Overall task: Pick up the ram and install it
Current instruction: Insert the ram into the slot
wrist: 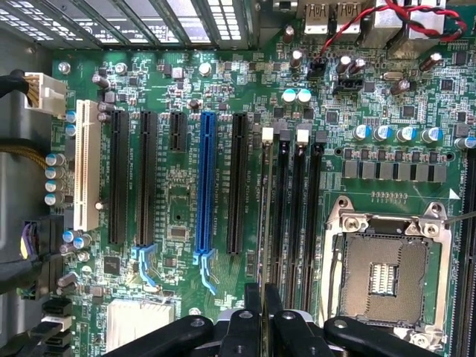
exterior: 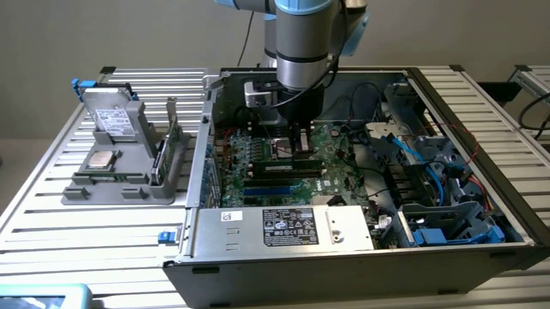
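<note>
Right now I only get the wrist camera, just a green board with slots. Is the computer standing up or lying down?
Observer: Lying down, side open: the computer case is on a slatted metal table.
Operator: Anything next to it?
Observer: A grey holder at the exterior view's left of the case, carrying a hard drive.
Operator: And what's held, seen sideways?
Observer: The ram, a dark strip with a pale label, under the gripper.
</note>
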`<state>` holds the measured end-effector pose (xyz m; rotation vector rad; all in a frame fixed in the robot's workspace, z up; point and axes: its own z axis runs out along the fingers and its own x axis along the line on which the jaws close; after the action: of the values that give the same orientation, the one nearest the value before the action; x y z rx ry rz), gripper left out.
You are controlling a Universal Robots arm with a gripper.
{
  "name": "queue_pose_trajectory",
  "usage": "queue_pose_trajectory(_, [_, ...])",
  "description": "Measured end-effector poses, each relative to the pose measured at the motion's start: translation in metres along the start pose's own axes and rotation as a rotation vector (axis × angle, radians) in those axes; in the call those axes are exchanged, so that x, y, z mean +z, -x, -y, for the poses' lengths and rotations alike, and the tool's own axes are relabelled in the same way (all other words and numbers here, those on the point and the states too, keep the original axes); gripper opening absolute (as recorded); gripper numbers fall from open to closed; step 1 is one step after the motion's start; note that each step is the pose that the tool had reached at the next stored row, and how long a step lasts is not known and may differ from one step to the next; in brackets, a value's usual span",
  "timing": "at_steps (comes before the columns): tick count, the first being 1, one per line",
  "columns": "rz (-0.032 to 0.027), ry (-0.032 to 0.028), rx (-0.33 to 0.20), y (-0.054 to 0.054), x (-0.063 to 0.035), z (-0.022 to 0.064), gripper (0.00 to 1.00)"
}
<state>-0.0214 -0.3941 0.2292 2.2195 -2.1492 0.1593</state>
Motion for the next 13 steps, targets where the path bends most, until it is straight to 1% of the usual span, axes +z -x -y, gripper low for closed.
queue_pose_trajectory(4, [-0.0019,-0.0006,0.0,0.0,0.0002,0.0,0.13])
queue_pose_trajectory(13, [-0.0037,-0.0017,0.0,0.0002,0.0017,-0.0011,0.13])
